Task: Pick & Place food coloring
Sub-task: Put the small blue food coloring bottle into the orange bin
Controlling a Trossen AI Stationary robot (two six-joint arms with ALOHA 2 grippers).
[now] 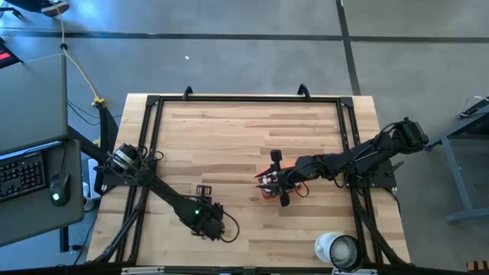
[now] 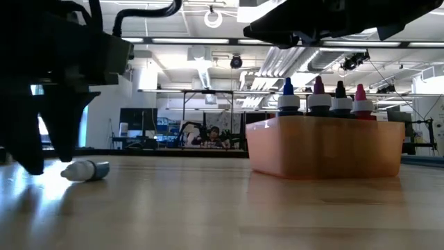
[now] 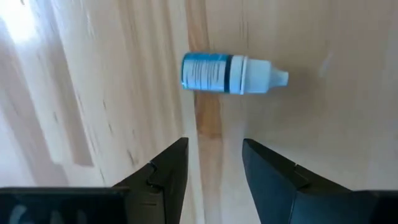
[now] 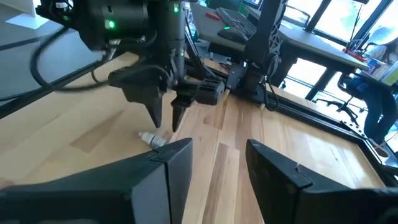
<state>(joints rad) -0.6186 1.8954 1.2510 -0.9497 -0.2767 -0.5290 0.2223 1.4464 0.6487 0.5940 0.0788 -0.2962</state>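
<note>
One food coloring bottle, with a blue label and a white pointed cap, lies on its side on the wooden table. It also shows in the low view and in the right wrist view. My left gripper stands open just above the bottle, fingers pointing down, touching nothing. Several more bottles stand upright in the orange tray near the table's middle. My right gripper hangs open and level over that tray, empty.
A white round cup stands at the near right edge. Black frame rails run along the table's sides. Bare wood lies between the lying bottle and the tray. A desk with a keyboard stands beyond the left edge.
</note>
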